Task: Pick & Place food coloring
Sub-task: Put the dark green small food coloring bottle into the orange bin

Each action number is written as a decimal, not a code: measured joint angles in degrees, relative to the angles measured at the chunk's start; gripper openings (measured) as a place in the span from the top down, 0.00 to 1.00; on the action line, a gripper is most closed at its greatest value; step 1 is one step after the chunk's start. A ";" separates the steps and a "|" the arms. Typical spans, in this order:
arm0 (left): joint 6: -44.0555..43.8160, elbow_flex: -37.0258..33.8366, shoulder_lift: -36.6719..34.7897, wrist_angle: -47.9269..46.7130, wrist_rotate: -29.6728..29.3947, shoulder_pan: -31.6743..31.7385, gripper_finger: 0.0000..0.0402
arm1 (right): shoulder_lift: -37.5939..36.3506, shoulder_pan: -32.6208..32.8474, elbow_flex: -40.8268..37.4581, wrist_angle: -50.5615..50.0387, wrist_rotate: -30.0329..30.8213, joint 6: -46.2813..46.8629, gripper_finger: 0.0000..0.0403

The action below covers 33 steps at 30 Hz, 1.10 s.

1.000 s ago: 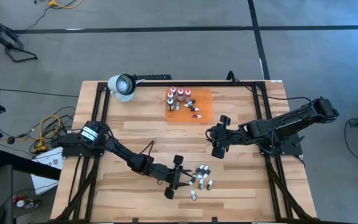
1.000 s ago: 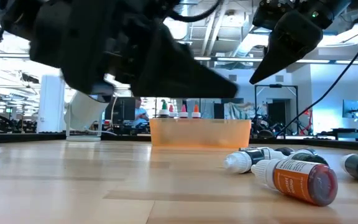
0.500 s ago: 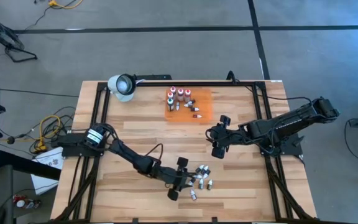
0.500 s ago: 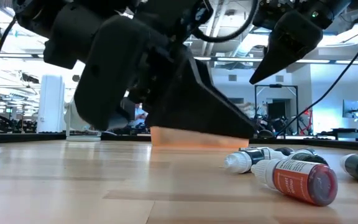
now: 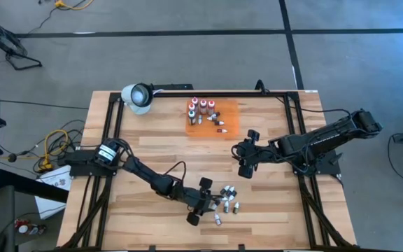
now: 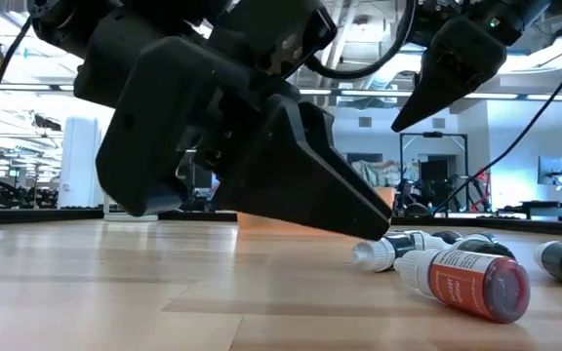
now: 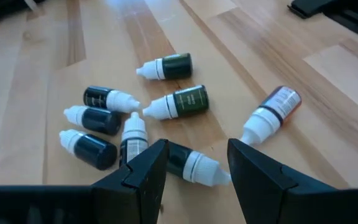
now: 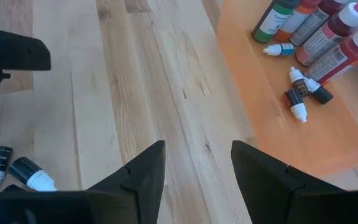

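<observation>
Several small food coloring bottles (image 5: 226, 200) lie on their sides in a loose pile on the wood near the table's near edge: dark ones with white caps (image 7: 173, 102) and one red-orange one (image 7: 275, 109), also in the low view (image 6: 468, 283). My left gripper (image 5: 207, 203) is open and low at the pile's left side. Its fingers stand on either side of a dark bottle (image 7: 190, 165) without a visible touch. More bottles (image 5: 200, 108) stand and lie in the shallow orange bin (image 5: 228, 122) near the far edge. My right gripper (image 5: 240, 151) is open and hovers between bin and pile.
A white lamp head (image 5: 137, 96) sits at the far left corner, and a black bar (image 5: 222, 92) runs along the far edge. Black frame rails (image 5: 110, 133) flank the board. Bare wood (image 5: 152, 150) lies at the table's left middle. The room's clutter shows behind the bin (image 6: 261, 222).
My left gripper has come down at the pile of bottles with its fingers tipped toward the wood. The bottles have stayed where they lay.
</observation>
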 joint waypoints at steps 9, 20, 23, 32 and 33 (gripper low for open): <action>0.73 0.00 0.00 -0.11 0.10 0.16 0.59 | 0.00 0.00 0.00 0.02 -0.01 0.00 0.56; 1.50 0.00 0.00 -2.91 -3.86 0.85 0.59 | 0.00 0.00 0.00 0.02 -0.03 0.00 0.56; 0.80 0.00 -0.02 -3.03 -8.85 0.97 0.59 | 0.00 0.00 0.00 0.02 -0.04 0.00 0.56; 1.62 0.00 -0.02 -2.97 -3.25 2.09 0.59 | 0.00 0.00 0.00 0.02 -0.05 0.00 0.56; 1.62 0.00 -0.02 -2.96 -2.69 2.50 0.59 | 0.00 0.00 0.00 0.02 -0.06 0.00 0.56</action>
